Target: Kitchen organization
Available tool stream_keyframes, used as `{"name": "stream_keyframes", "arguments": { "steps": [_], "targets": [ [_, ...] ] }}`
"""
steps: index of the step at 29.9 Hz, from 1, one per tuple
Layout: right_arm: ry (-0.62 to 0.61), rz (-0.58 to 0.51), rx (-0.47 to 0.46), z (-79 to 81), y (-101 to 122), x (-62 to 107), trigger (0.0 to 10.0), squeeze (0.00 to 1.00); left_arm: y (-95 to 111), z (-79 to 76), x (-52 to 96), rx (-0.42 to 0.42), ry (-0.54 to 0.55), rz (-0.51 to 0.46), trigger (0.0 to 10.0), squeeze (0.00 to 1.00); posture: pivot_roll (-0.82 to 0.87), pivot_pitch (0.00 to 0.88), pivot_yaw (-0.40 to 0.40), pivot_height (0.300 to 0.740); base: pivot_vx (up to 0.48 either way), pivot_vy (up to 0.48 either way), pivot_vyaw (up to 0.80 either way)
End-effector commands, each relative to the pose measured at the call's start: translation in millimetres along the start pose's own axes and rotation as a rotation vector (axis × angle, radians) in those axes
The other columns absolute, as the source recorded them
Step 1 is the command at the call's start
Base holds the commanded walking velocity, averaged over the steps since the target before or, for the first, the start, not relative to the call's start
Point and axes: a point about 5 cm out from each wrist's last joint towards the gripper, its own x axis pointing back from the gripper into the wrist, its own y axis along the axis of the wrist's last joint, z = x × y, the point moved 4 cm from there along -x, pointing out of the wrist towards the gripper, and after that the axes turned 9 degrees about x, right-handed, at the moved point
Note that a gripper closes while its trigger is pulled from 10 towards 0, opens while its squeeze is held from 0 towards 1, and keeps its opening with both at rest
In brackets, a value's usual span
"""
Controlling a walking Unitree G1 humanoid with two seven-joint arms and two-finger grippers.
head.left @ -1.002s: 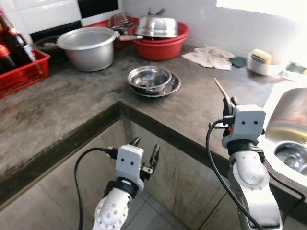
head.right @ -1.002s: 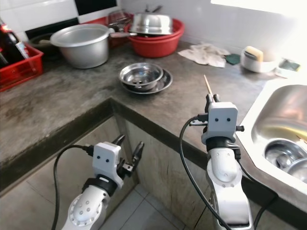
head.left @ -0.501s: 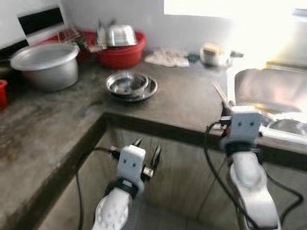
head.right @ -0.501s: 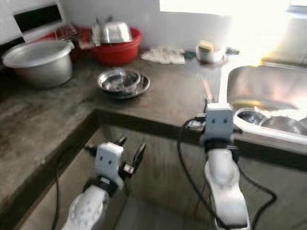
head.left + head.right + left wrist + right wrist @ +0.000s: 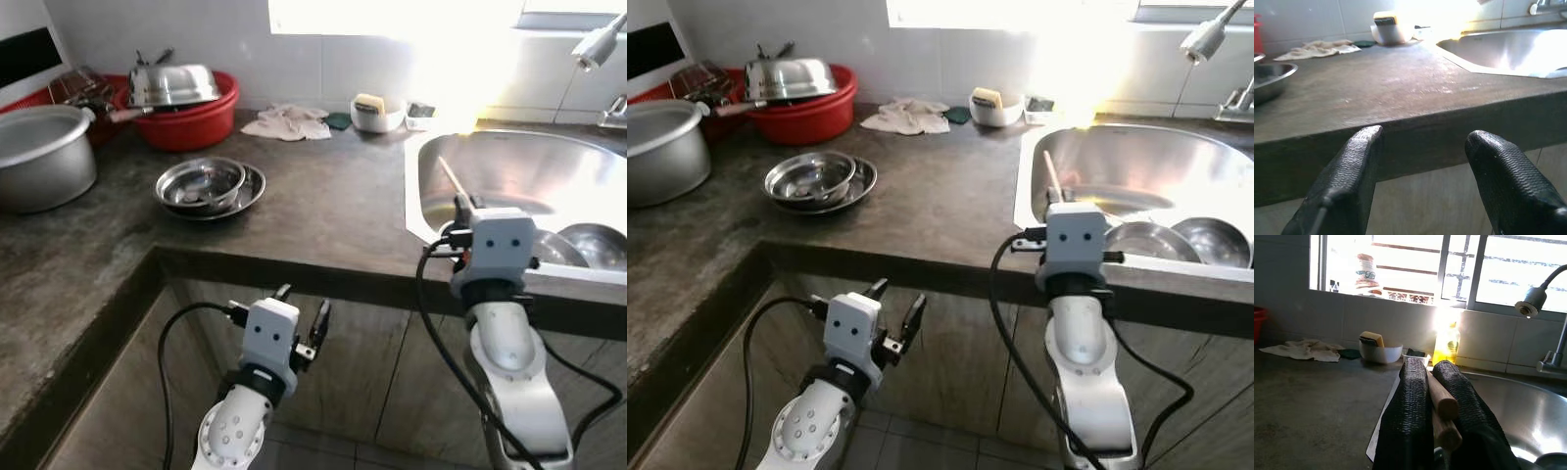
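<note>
My right gripper (image 5: 461, 204) is shut on two wooden chopsticks (image 5: 447, 177) that stick up and away past its fingers, over the near rim of the steel sink (image 5: 509, 162). The right wrist view has the chopsticks (image 5: 1443, 404) clamped between the black fingers (image 5: 1405, 416). My left gripper (image 5: 302, 309) hangs open and holds nothing, below the counter's front edge (image 5: 294, 269). Its two fingers (image 5: 1347, 181) face the edge of the dark stone counter (image 5: 1381, 83) in the left wrist view.
Stacked steel bowls on a plate (image 5: 206, 184) sit on the counter at the left. Behind are a red basin with a steel lid (image 5: 181, 98), a large pot (image 5: 34, 147), a cloth (image 5: 286, 121) and a white bowl with a sponge (image 5: 377, 113). Steel dishes (image 5: 588, 240) lie in the sink, under a faucet (image 5: 596, 44).
The camera has swung to the right, so the sink has come into full view and the red crate has left it. Both grippers have swung with the camera; the right still holds the chopsticks.
</note>
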Motion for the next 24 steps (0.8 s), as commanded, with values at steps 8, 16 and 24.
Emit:
{"name": "stream_keyframes", "arguments": {
  "steps": [8, 16, 24],
  "targets": [
    [0.01, 0.01, -0.003, -2.4, 0.1, -9.3, 10.0, 0.0, 0.1, 0.8, 1.3, -0.014, -0.001, 0.001, 10.0, 0.0, 0.04, 0.06, -0.014, 0.74, 0.283, -0.385, -0.2],
    [0.06, 0.007, -0.001, 3.7, 5.0, -17.7, 10.0, 0.0, -0.5, 2.1, 1.1, -0.016, 0.003, 0.001, 10.0, 0.0, 0.04, 0.053, -0.013, 0.74, 0.329, -0.343, -0.3],
    [0.16, 0.08, 0.031, 2.3, 2.3, -43.3, 10.0, 0.0, -1.7, 7.4, -0.3, 0.007, 0.031, 0.009, 10.0, 0.0, 0.04, 0.05, -0.019, 0.74, 0.141, -0.111, 0.0]
  ]
}}
